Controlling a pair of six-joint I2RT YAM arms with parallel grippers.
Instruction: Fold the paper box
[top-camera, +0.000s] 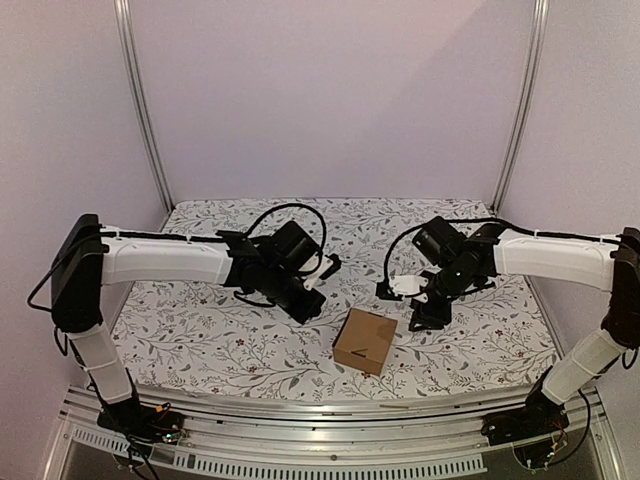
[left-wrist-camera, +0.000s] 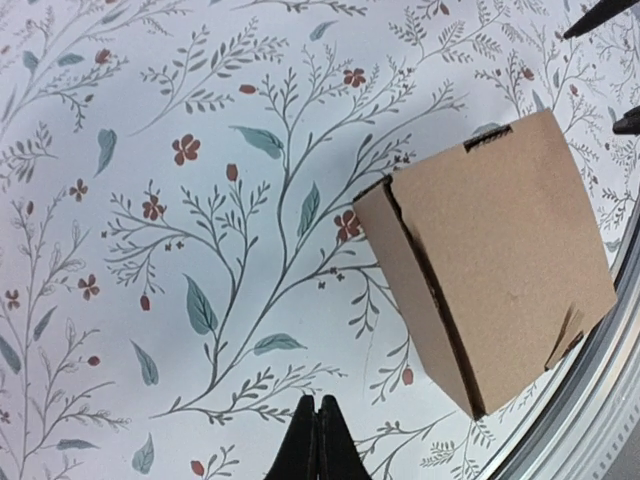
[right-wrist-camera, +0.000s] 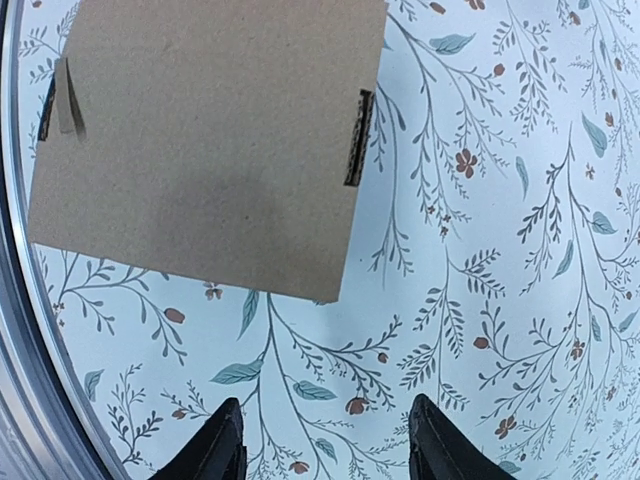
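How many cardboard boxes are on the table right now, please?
1. The paper box sits on the floral table, near the middle of its front edge. No other box shows in any view.

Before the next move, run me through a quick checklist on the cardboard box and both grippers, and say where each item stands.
1. Box closed into a carton: ok, the top panel lies flat.
2. Tabs fully tucked: not ok, one tab near a corner slot stands slightly proud.
3. Box free of both arms: ok, it rests alone on the table.
4. Left gripper empty: ok, shut on nothing, above the cloth beside the box.
5. Right gripper empty: ok, open, with the box beyond its fingertips.
6. Room at the near edge: not ok, the box sits close to the metal rail.
7. Underside closed: cannot tell, it is hidden.
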